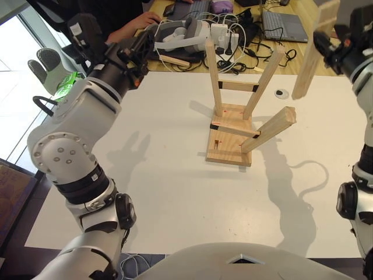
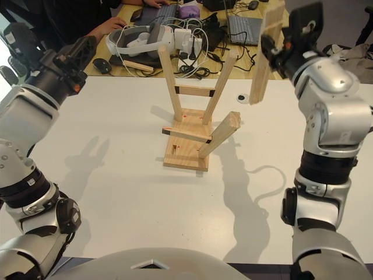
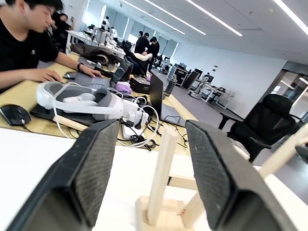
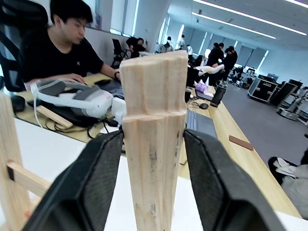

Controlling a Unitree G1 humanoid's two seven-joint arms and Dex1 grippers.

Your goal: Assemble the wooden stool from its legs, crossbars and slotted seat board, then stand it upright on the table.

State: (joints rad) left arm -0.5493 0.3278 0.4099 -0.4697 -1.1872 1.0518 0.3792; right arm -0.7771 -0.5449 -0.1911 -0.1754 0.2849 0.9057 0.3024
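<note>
Pale wooden leg (image 1: 306, 71) being held up beside half-built, upturned wooden stool (image 1: 228, 150).
Right gripper (image 4: 154, 144) is clamping the leg over the white table's (image 1: 175, 192) far right; left gripper (image 3: 153, 125) is hovering part open, empty; stool is lying seat-down mid-table.

- Seat board (image 1: 228, 153): 1, at the middle of the table (image 1: 145, 175).
- Legs (image 1: 213, 76): 4. Three are set in the board; the fourth leg (image 1: 309, 61) is far right, held in the jaws of the right gripper (image 4: 153, 139).
- Crossbars (image 1: 239, 86): 2 counted, one fitted between two legs, the other joined to only one leg.
- Loose wooden stick (image 1: 175, 60): 1, far left.
</note>
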